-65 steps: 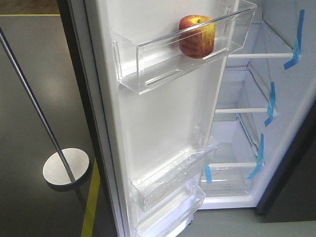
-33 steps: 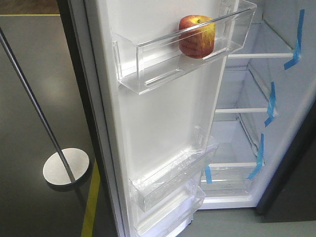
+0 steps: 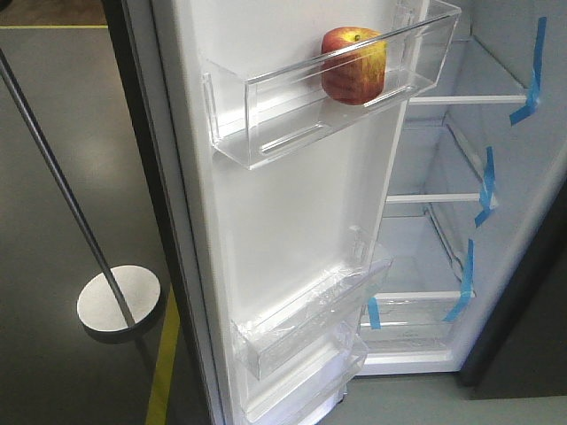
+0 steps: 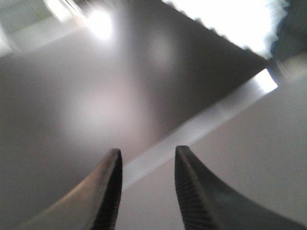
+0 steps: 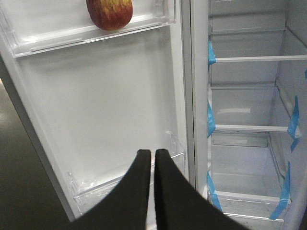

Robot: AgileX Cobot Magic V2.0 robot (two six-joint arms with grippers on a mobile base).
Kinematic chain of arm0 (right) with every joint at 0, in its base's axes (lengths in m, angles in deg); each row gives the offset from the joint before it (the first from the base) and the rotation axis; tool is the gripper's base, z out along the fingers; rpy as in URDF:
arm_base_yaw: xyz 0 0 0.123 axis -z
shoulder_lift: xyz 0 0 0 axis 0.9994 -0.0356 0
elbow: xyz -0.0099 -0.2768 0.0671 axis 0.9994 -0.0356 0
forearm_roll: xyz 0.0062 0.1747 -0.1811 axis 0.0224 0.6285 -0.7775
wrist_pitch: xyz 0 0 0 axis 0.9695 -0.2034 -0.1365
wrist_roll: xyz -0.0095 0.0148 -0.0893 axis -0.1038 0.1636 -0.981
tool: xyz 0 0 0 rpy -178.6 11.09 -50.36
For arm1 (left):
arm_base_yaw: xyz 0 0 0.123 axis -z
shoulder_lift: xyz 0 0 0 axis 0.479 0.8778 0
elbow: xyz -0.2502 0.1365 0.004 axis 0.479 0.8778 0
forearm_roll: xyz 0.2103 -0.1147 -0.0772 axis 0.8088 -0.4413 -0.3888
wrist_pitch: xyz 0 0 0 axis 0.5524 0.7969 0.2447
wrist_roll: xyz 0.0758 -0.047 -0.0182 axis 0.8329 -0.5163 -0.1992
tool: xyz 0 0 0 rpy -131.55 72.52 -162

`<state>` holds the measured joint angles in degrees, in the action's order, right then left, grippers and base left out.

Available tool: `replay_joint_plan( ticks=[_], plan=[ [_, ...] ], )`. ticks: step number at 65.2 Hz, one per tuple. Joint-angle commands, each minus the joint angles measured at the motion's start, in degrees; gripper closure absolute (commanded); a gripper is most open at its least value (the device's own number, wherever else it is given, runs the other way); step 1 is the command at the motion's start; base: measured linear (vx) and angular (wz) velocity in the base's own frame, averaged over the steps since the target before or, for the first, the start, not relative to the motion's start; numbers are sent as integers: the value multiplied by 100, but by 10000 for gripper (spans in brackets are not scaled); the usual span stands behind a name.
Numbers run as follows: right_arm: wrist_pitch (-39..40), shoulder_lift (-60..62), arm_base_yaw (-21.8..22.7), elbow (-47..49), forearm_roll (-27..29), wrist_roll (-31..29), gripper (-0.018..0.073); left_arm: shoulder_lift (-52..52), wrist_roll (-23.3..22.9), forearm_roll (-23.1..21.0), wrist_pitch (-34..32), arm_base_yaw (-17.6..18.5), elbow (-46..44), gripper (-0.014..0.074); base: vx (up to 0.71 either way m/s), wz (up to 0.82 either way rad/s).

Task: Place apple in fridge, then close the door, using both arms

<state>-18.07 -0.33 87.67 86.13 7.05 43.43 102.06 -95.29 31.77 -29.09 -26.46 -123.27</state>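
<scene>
The red apple (image 3: 353, 65) with a yellow patch sits in the upper clear bin (image 3: 266, 115) on the white inner face of the open door (image 3: 292, 230). It also shows at the top of the right wrist view (image 5: 109, 12). The fridge (image 3: 461, 177) stands open at right, with white interior, glass shelves and blue tape strips. My right gripper (image 5: 153, 152) is shut and empty, in front of the door's inner face, well below the apple. My left gripper (image 4: 146, 152) is open and empty, facing a dark smooth surface and a pale band. Neither gripper shows in the front view.
A grey pole on a round metal base (image 3: 118, 301) stands on the dark floor left of the door. A yellow floor line (image 3: 164, 363) runs beside it. Two lower clear bins (image 3: 301, 332) sit on the door. The fridge's dark side panel (image 3: 523, 328) is at far right.
</scene>
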Motion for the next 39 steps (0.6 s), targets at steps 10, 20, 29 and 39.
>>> replay_joint_plan(
  ticks=[10,20,29,39],
  plan=[
    [378,-104,29,113,48,-64,527,90,-76,12,-1089,15,-192,323,0,0],
    [378,-104,29,113,48,-64,523,178,-76,217,-1603,15,-192,323,0,0],
    [378,-104,29,113,48,-64,516,178,-76,302,-1936,21,-192,323,0,0],
    [378,-104,29,113,54,-64,508,178,-76,342,-2309,152,-192,323,0,0]
  ],
)
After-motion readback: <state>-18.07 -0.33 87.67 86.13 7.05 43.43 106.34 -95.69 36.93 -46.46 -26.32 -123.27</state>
